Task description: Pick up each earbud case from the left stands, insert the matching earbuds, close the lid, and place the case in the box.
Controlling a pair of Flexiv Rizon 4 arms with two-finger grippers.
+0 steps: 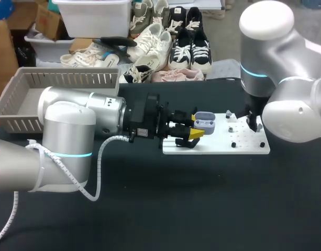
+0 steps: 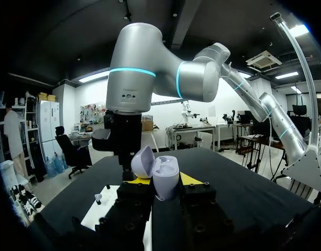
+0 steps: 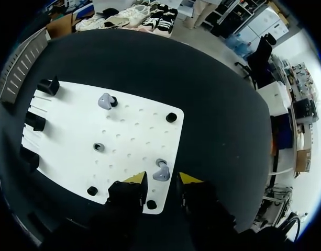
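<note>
My left gripper (image 1: 195, 132) is shut on a lavender earbud case (image 1: 205, 123), held over the left part of the white board (image 1: 218, 147). In the left wrist view the case (image 2: 164, 180) sits between the yellow tips of the left gripper (image 2: 159, 183), its lid (image 2: 143, 162) hinged open. My right gripper (image 1: 253, 123) points down at the board's right end. It (image 3: 162, 179) stands open around a lavender earbud (image 3: 161, 173), with a small gap on each side. A second earbud (image 3: 104, 100) rests farther along the board (image 3: 71, 136).
A grey slatted box (image 1: 61, 79) stands at the back left of the black table. Black stands (image 3: 47, 86) line the board's far end, and black pegs (image 3: 171, 117) and a small grey ring (image 3: 99, 147) dot it. My right arm (image 2: 150, 78) rises just ahead of the held case.
</note>
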